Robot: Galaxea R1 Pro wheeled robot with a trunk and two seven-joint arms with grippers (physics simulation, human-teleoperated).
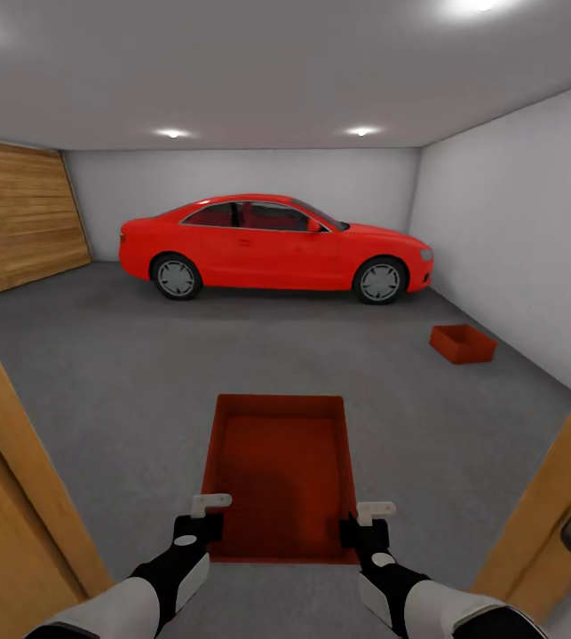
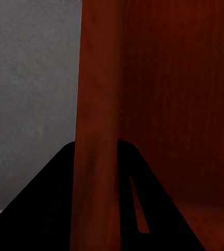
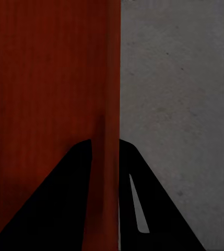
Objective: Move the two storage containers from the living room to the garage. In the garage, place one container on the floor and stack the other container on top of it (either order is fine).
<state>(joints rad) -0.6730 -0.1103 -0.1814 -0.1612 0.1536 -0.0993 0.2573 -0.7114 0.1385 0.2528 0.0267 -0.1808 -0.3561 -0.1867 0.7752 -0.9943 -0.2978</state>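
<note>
Head view looks through a doorway w/ wood frame posts [image 1: 19,461] at left and right into the garage: white walls [image 1: 516,222], grey ceiling [image 1: 276,71] w/ spot lights, dark grey floor [image 1: 125,373]. A red car [image 1: 276,244] is parked far across the room, nose to the right. A wood-plank door [image 1: 14,217] covers the far left wall.

Held container [image 1: 281,475]: orange-red open bin, near centre, carried between both arms just in front of the robot, open top facing up, long side running away from the robot. In the wrist views its thin wall stands between each gripper's fingers, w/ the grey floor beyond.

Left gripper [image 1: 205,519]: at the bin's near left corner, clamped on the left wall [image 2: 96,130]; one dark finger each side of the wall in the left wrist view, bin's inside [image 2: 179,104] to one side, floor to the other.

Right gripper [image 1: 369,524]: at the near right corner, clamped on the right wall [image 3: 112,104] in the same way; the right wrist view shows dark fingers [image 3: 143,209] astride the wall.

Second container [image 1: 463,343]: same orange-red bin, sitting on the floor far right, near the right wall, in front of the car's nose and well apart from the held bin. It looks empty.
</note>
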